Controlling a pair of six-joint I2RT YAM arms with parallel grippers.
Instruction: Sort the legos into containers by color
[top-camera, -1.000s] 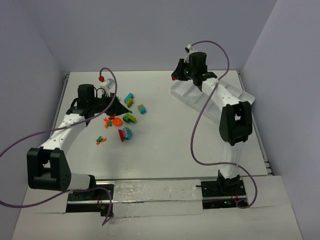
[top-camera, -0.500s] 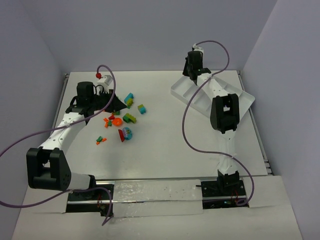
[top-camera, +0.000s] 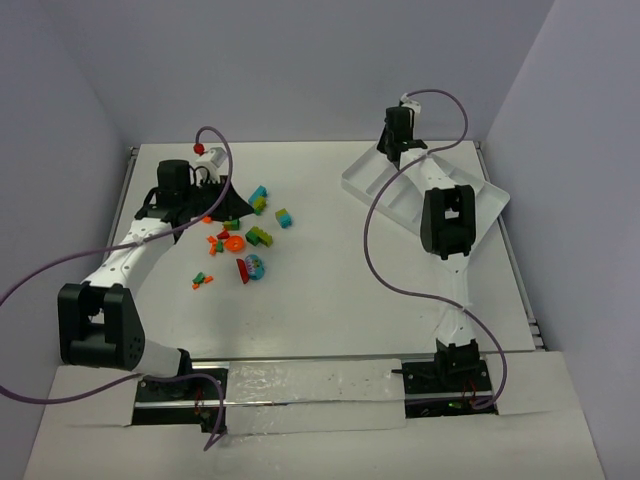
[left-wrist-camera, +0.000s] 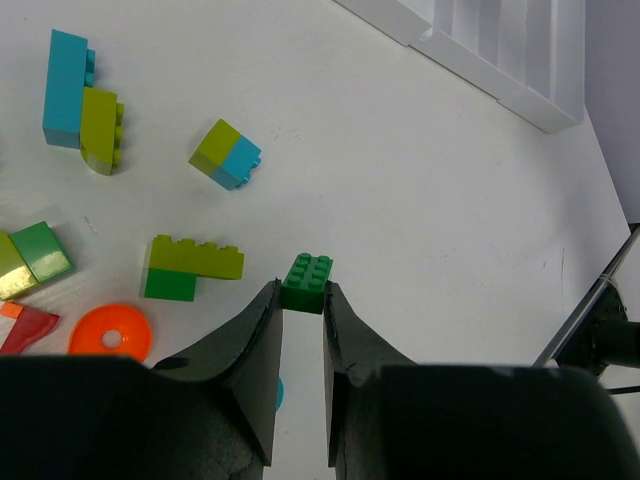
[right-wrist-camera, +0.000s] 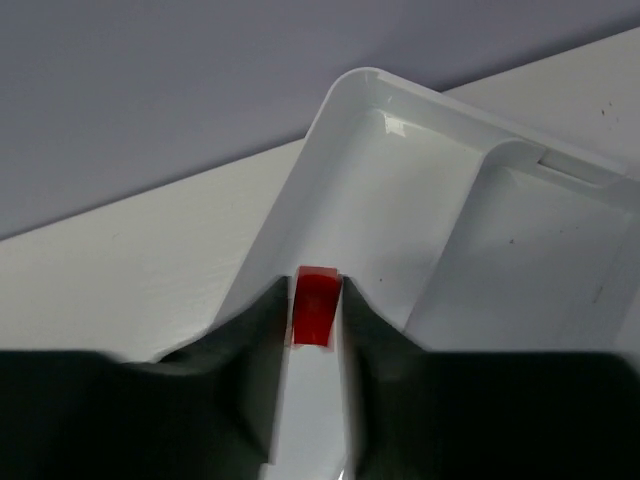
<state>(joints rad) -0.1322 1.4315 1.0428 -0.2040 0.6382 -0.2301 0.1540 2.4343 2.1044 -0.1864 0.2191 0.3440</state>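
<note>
Legos, small plastic building bricks, mixed colours: loose cluster (top-camera: 240, 235) on the white table (top-camera: 330, 300), left of centre, well apart from the white plastic divided tray (top-camera: 366, 184) at far right.

Left gripper (left-wrist-camera: 301, 296): fingers pinching one dark-green studded brick (left-wrist-camera: 307, 270), near a yellow-green-on-green stack (left-wrist-camera: 190, 268) and an orange disc (left-wrist-camera: 110, 332).

Right gripper (right-wrist-camera: 316, 292): fingers clamped on one red brick (right-wrist-camera: 316, 318), at the tray's rounded corner compartment (right-wrist-camera: 380, 200). Whether the brick touches the compartment floor cannot be told.
</note>
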